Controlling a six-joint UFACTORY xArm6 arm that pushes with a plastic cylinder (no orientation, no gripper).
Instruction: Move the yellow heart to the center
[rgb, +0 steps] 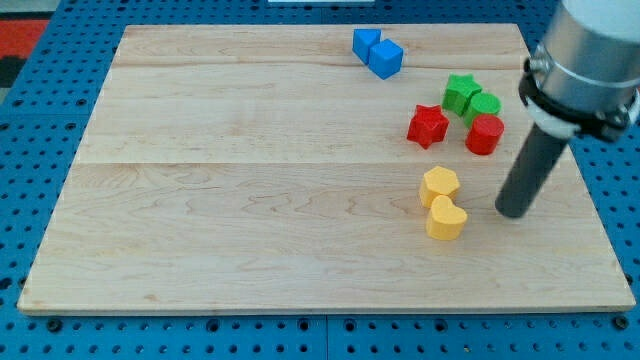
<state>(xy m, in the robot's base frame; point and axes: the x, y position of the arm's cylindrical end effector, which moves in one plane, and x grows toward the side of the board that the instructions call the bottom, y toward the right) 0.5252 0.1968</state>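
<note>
The yellow heart (446, 219) is lying nearest the view's bottom on the desk (250, 200), right of centre, lobes pointing up and right, touching a yellow hexagonal block (439, 185) just above it. My tip (512, 212) is moving just right of the heart, apart from it; no hand is fitted.

- A pale wooden board (250, 180) of joined planks fills most of my view, evenly lit and without glare.
- Beneath it lies a blue perforated base (60, 335), its holes in regular rows.
- A red patch (22, 35) shows at the view's top left.
</note>
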